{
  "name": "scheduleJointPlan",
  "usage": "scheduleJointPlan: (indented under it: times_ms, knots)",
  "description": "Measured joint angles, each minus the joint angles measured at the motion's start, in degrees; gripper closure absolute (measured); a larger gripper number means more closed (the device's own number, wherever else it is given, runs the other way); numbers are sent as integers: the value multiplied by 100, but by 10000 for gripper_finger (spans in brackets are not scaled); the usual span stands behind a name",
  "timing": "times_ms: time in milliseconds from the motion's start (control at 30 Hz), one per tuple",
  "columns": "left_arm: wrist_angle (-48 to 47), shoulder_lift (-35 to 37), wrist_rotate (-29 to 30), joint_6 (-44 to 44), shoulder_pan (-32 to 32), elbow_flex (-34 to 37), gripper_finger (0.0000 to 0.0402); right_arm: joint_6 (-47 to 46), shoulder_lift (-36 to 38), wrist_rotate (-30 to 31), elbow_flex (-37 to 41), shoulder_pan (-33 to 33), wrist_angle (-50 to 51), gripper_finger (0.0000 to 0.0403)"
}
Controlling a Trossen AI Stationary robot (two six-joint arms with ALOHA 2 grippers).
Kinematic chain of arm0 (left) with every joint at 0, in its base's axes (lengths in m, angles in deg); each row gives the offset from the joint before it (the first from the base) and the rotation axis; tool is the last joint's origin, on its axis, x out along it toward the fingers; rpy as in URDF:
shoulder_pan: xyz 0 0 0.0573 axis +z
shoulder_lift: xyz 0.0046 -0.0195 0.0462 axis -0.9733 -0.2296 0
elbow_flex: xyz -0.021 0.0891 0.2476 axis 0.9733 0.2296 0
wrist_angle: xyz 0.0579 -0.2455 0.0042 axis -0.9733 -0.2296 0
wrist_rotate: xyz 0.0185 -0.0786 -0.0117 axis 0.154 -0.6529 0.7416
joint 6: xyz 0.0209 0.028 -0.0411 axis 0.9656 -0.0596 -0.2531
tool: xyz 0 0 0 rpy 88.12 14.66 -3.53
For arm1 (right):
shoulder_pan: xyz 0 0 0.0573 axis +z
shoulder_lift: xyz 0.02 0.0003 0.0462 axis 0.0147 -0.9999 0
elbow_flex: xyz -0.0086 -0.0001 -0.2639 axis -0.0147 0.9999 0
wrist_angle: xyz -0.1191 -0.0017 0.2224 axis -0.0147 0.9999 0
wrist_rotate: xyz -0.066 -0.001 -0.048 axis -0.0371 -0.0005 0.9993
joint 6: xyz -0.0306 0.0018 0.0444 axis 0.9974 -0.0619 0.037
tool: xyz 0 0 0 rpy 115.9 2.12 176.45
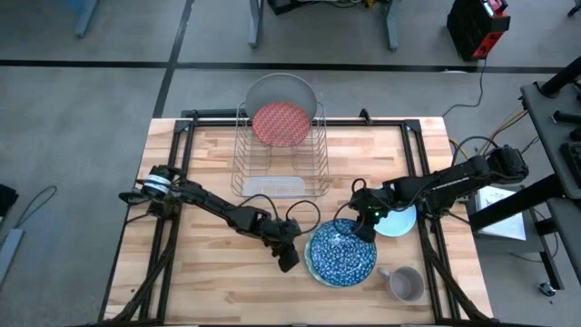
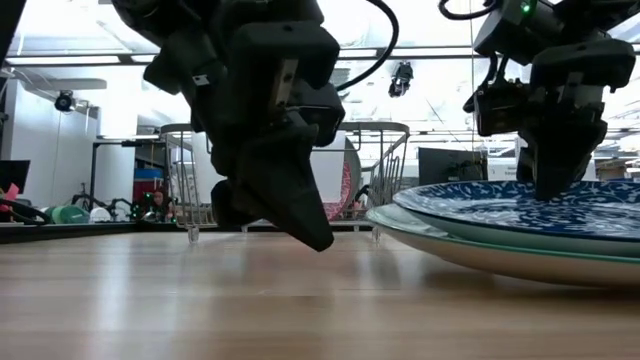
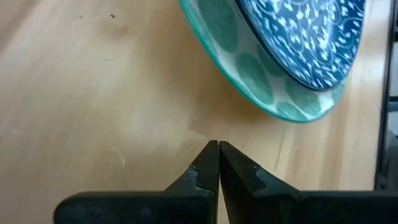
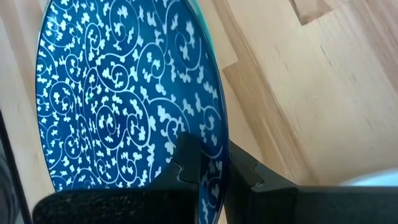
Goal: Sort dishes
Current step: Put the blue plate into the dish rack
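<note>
two stacked plates at the table's near edge: blue speckled plate (image 1: 343,250) sits on a green-rimmed plate (image 3: 261,81). grey mug (image 1: 404,283) just right of them. left gripper (image 1: 289,259) is just left of the stack, jaws fully closed, holding nothing. right gripper (image 4: 208,163) is pinched onto the blue plate's far-right rim. light-blue plate (image 1: 398,220) behind it. red patterned plate (image 1: 281,124) and grey plate (image 1: 280,91) stand in the wire rack (image 1: 277,159) further back.

Wire dish rack (image 1: 280,156) stands upright at the far edge of the wooden bench (image 1: 209,291), about midway along it. Grey handled mug (image 1: 405,284) sits upright near the front right corner. Red and black case (image 1: 478,25) stands on the floor beyond the far right corner.
</note>
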Motion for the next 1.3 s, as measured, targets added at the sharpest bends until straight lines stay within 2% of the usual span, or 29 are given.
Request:
scheduleJointPlan:
  times_ms: [267,433,600,700,1033,1300]
  knots:
    - [607,8,-680,473,-27,-2,402,428,6,8,0,-3,-103,384]
    - [1131,39,-680,823,-24,-13,402,723,5,37,6,-24,-544,384]
    - [1224,39,-112,810,-24,-13,402,470,-2,49,11,-31,-762,385]
    - [1185,36,-2,659,-20,-13,402,338,-5,52,13,-31,-776,385]
    - [1693,28,446,-138,27,-15,399,857,0,285,6,-26,-864,384]
    - [1602,26,908,-632,37,-13,345,905,6,506,-4,-35,-1024,384]
